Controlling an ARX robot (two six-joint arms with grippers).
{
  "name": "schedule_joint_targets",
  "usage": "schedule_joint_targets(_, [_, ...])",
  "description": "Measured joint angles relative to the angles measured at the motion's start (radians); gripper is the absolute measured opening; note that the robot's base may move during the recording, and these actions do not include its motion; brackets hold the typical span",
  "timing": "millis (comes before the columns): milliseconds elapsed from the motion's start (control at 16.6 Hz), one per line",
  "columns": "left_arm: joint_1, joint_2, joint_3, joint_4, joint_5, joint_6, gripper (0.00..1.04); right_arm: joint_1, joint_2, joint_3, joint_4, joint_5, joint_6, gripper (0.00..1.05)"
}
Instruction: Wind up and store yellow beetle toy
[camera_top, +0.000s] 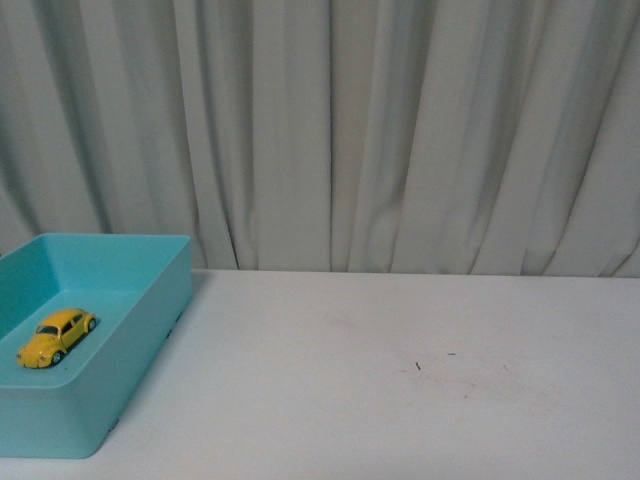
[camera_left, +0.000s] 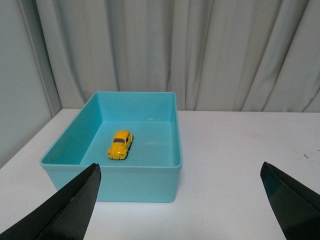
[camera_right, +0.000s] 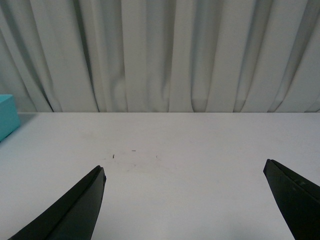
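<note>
The yellow beetle toy (camera_top: 57, 336) sits on the floor of the teal bin (camera_top: 150, 330) at the left of the white bench (camera_top: 400, 380), nose toward the near-left corner and apart from every wall. So it looks stored already. The left hand (camera_left: 180, 210) hangs near the bin, fingers spread wide and holding nothing; the right hand (camera_right: 185, 205) is likewise released, over bare bench well to the right. The toy looks light, hard and glossy, so I'd expect it to slip. Its rounded roof offers little purchase; the flatter flanks above the wheels seem the better place to pinch.
</note>
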Motion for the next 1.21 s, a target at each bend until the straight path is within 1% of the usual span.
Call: schedule_joint_targets(1208, [0.0,0.0,0.0,0.002,0.0,0.0,0.98,0.0,0.0,0.0,0.002,0.0,0.0,0.98])
